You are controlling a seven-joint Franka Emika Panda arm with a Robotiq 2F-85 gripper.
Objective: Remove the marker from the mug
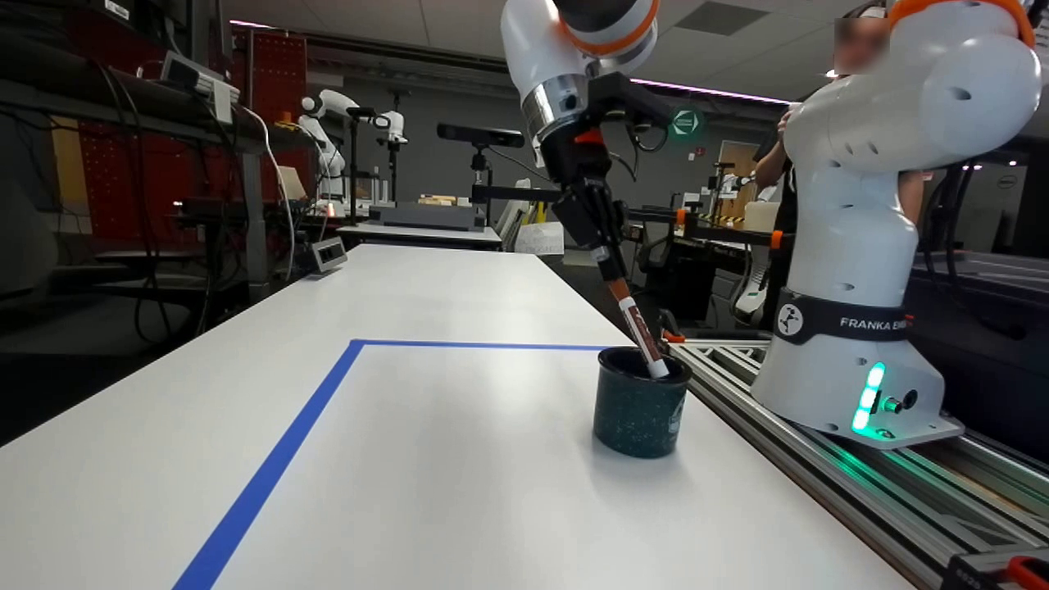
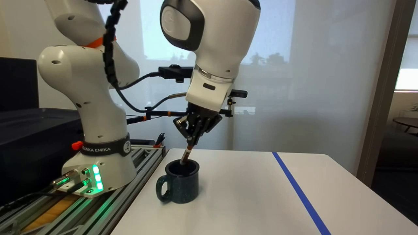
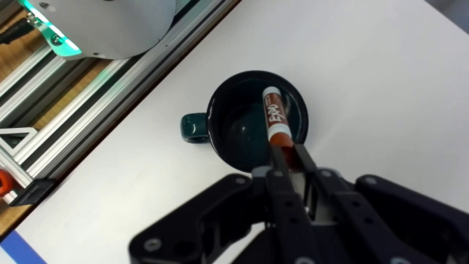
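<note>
The dark teal mug stands upright on the white table, close to the rail edge; it also shows in an exterior view with its handle. My gripper is above the mug, its fingers pointing down at a slant. In the wrist view the gripper is shut on the red-brown cap end of the marker. The marker hangs tilted, also seen in the exterior views. Its white lower end shows at the level of the mug's opening, and I cannot tell whether it touches the mug.
The robot's base and metal rails run along the table edge beside the mug. Blue tape marks lines on the table. A small grey device sits at the table's far edge. A person stands behind the robot.
</note>
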